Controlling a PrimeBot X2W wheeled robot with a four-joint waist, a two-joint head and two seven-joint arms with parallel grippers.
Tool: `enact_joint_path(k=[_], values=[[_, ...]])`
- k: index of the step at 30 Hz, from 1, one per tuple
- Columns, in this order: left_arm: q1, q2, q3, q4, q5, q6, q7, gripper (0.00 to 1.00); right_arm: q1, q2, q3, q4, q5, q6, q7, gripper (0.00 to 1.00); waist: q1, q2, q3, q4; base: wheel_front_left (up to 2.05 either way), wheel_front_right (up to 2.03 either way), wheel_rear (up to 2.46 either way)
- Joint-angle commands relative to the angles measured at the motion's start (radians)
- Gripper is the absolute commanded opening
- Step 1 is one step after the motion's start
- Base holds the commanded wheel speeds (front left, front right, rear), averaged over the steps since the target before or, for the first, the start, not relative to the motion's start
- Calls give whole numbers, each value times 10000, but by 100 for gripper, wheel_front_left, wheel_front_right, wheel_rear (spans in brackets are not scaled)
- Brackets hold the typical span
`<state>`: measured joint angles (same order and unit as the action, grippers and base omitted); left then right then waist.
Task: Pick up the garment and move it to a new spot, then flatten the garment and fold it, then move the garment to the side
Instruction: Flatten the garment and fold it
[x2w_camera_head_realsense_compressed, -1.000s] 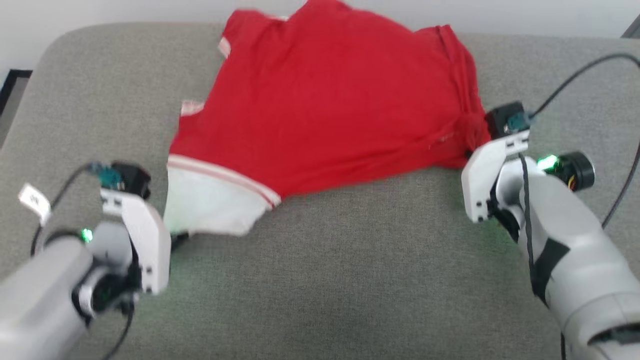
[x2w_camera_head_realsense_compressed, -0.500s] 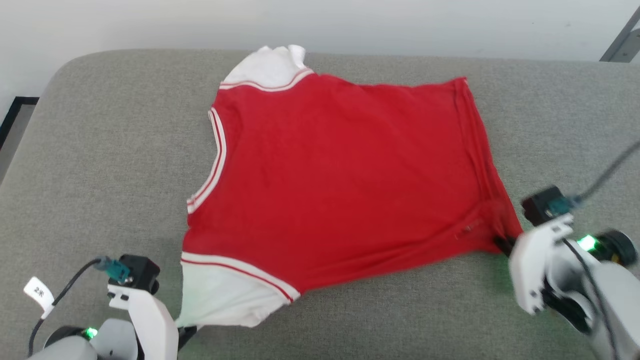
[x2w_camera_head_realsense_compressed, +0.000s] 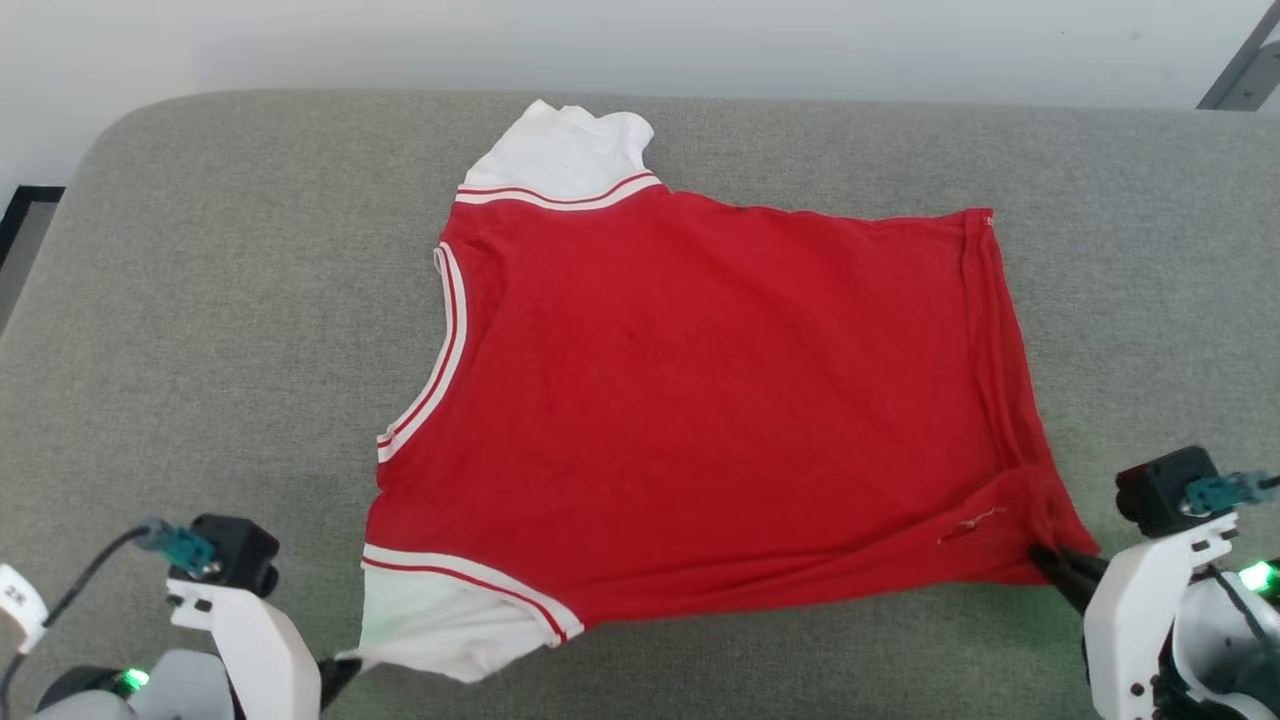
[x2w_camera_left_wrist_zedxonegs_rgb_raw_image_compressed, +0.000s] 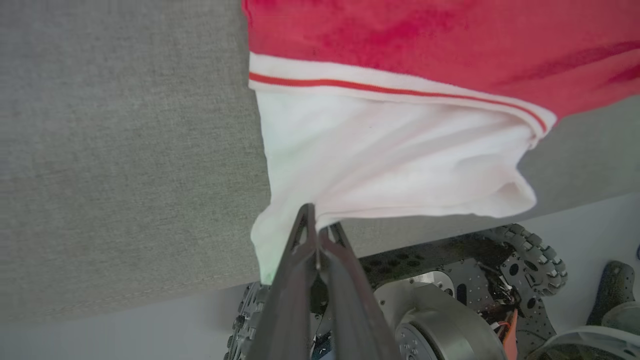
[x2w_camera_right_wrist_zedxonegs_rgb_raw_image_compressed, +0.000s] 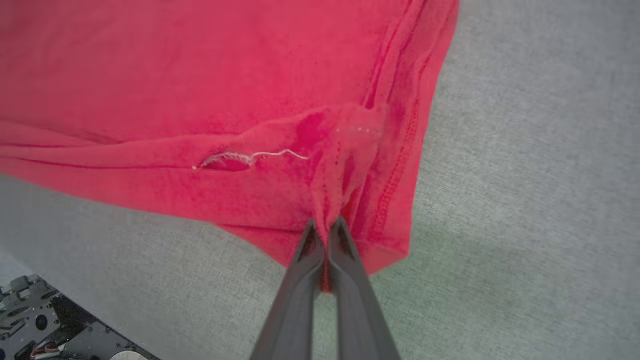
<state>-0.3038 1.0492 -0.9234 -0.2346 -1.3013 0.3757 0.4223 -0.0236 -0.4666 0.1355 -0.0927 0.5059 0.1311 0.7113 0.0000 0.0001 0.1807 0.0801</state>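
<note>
The garment lies spread on the grey padded surface, plain red side up, with a white sleeve at the far side and another at the near left. My left gripper sits at the near left corner, shut on the edge of the near white sleeve; the left wrist view shows its fingertips pinching that fabric. My right gripper is at the near right, shut on the bunched red hem corner, its tips closed on the cloth. A loose white thread hangs by a small tear.
The grey padded surface stretches wide to both sides of the shirt. Its near edge runs just below the left gripper, with the robot's wheeled base under it. A pale wall stands behind, with a dark frame at far left.
The shirt, bunched and raised a second ago, now lies spread flat and nearer the front edge. Both grippers have drawn back toward me, still pinching their corners; the head view also shifted.
</note>
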Motion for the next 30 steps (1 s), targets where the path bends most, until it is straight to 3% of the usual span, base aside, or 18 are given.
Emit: enact_joint_path(k=[1,7,14,17,18,21,30], values=[[-126,213,169,-201,25,158,2,0,188,227,-360,-479,-198,-7,231,0,0,-1,41,-5,0,0,0],[-892,781,678,-705,516,204,-87,0,106,939,-1276,-1259,-758,-7,533,0,0,-1,170,-8,0,0,0],[-2408,830,1030,-327,1486,-430,147,0,-873,1519,-1711,-1249,-1430,-9,346,0,0,-1,466,-65,0,0,0],[-3370,409,1041,318,1952,-1049,352,0,-1550,1670,-1681,-860,-1721,-9,253,0,0,-1,664,-104,0,0,0],[-4013,-11,957,930,2297,-1546,475,0,-2066,1742,-1674,-529,-1953,-9,149,0,0,-1,821,-135,0,0,0],[-4930,-757,816,2141,2567,-2282,618,0,-2753,1905,-1611,111,-2254,-9,-17,0,0,-1,1061,-160,0,0,0],[-6713,-2972,250,6325,2833,-4190,799,0,-4442,2143,-1051,2590,-2590,-7,-218,0,0,-1,1723,-328,0,0,0]])
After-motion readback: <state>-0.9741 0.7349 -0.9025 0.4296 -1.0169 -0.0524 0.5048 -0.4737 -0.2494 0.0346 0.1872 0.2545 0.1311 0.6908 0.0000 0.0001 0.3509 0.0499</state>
